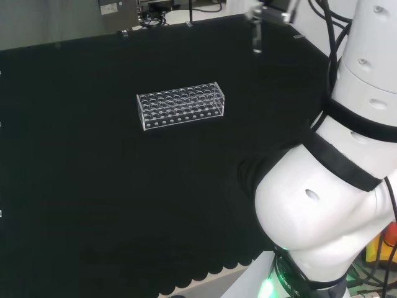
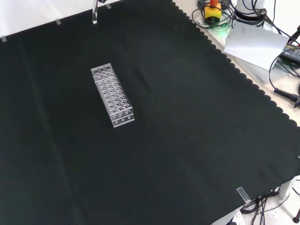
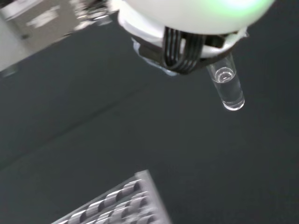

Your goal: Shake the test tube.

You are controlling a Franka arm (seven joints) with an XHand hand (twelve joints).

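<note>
- Glass test tube point(image 3: 226, 86) hangs from the hand point(image 3: 187, 51), high above the black cloth point(image 2: 187, 140); its lower end pokes out below curled black fingers.
- Clear rack point(image 1: 180, 105) stands well apart on the cloth beneath, with no tubes plainly visible in it.
- Risk: hard shaking could slip the smooth tube from the fingers, dropping it.

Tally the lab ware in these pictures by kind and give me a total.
Test tube: 1, clear, held up above the cloth by the robot hand; the test tube hangs from it.
Tube rack: 1, clear plastic, the tube rack standing on the black cloth with no tube plainly visible in its holes.
Total: 2 pieces.
</note>
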